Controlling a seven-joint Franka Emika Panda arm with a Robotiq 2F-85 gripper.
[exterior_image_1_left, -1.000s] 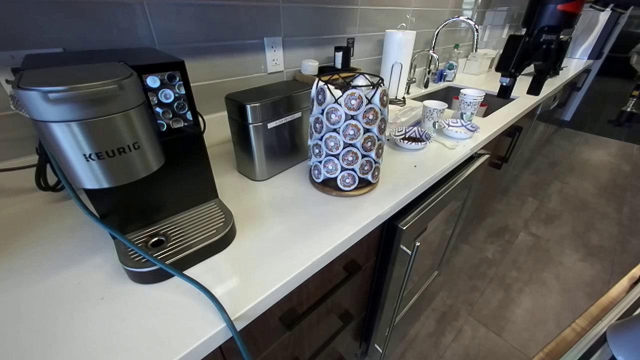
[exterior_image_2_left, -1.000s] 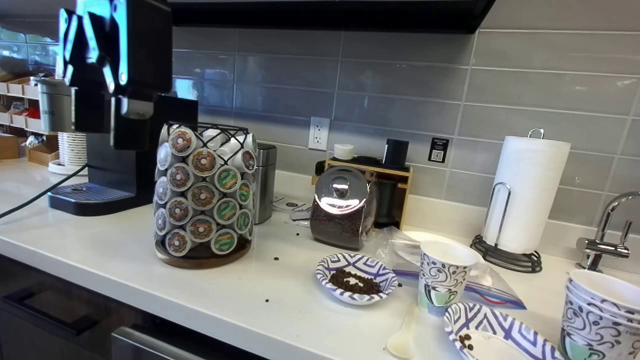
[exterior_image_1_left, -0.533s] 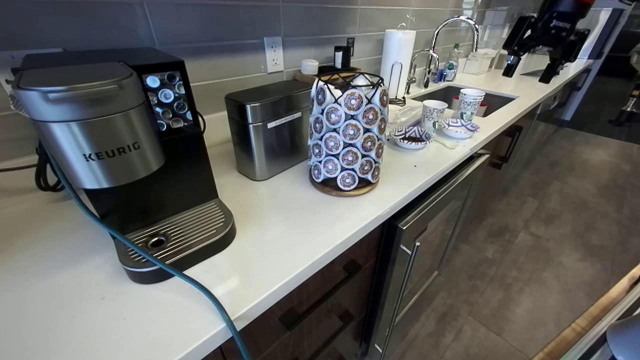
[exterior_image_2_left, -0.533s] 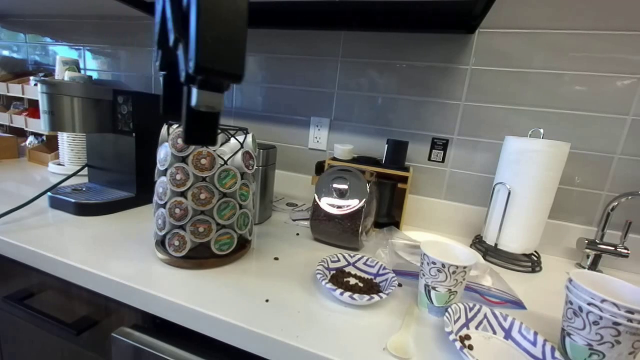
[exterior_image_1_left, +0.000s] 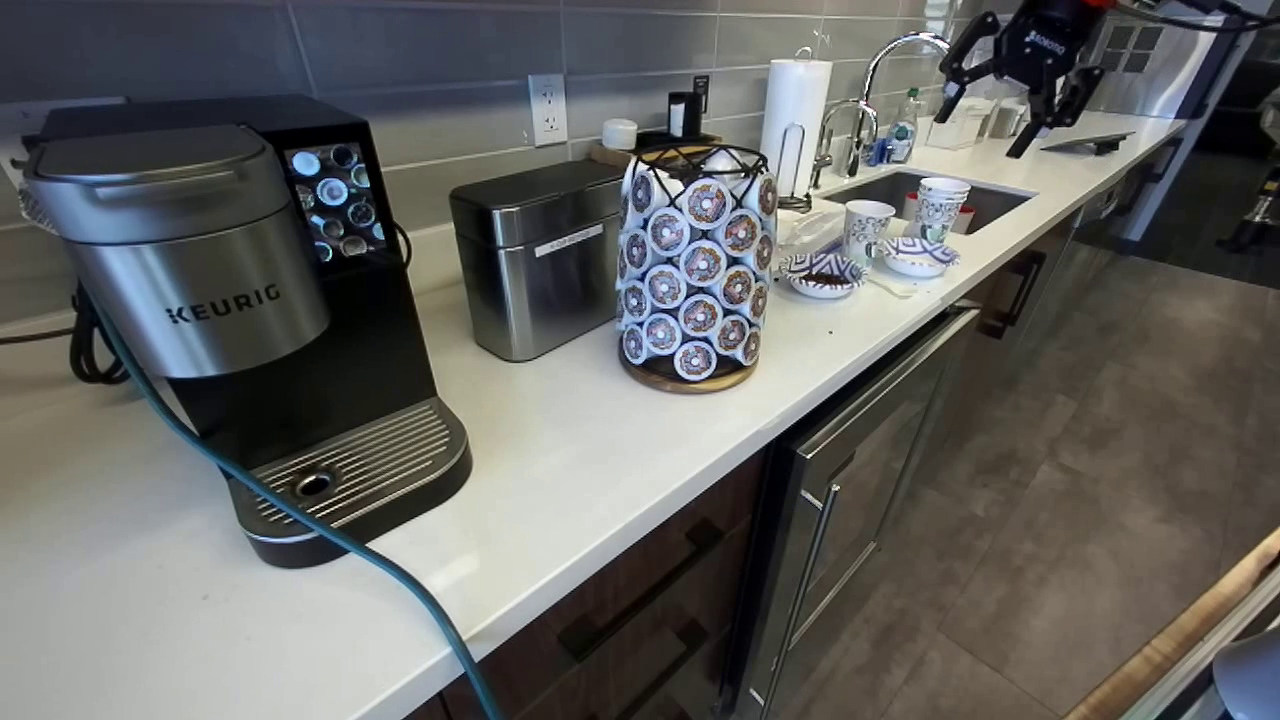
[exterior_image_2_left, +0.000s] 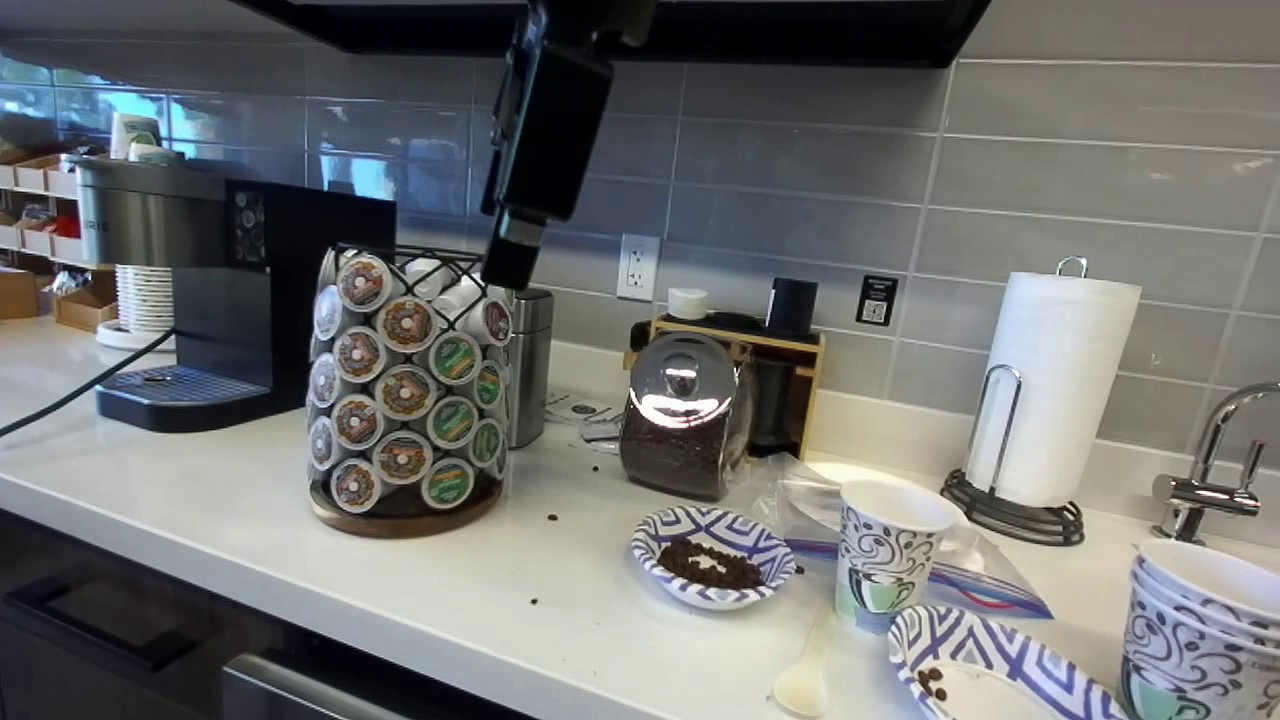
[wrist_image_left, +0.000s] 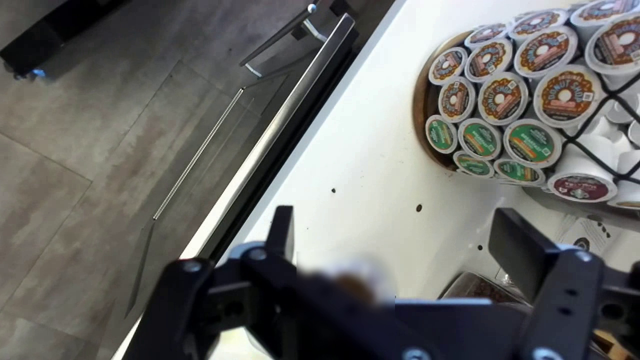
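One blurred bowl (wrist_image_left: 371, 272), perhaps, lies partly behind the tool (wrist_image_left: 392, 235).

"KEURIG" on coffee maker (exterior_image_1_left: 248, 325), "DONUT SHOP" on brown pods (wrist_image_left: 567, 96), "BREAKFAST" on green pods (wrist_image_left: 531, 143), "ROBOTIQ" on tool (exterior_image_1_left: 981, 134)

Wooden rack base (exterior_image_2_left: 405, 524), smooth glossy countertop (exterior_image_1_left: 560, 440)

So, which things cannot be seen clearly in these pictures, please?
Wall sign, in an exterior view: lettering too small.
Steel canister, in an exterior view: lid hides its contents.
Pod rack, wrist view: cut off by right edge.
Blurred patch near the gripper, wrist view: unidentifiable.
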